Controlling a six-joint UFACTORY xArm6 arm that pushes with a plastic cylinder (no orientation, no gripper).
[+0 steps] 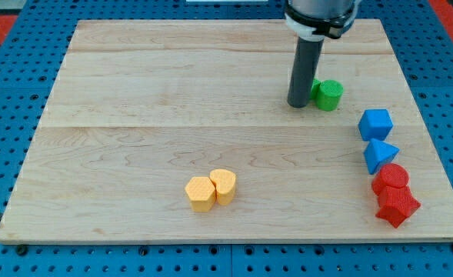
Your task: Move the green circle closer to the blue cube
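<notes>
The green circle [330,94] is a small green cylinder at the view's upper right of the wooden board. My tip [298,105] rests on the board just left of it, touching or almost touching it. A second bit of green [316,86] peeks out behind the rod, shape hidden. The blue cube [375,123] sits to the lower right of the green circle, a short gap apart.
A blue triangular block [379,154] lies just below the blue cube. A red cylinder [391,178] and a red star-like block [397,205] follow below, near the board's right edge [451,173]. Two yellow blocks [211,189] sit together at lower centre.
</notes>
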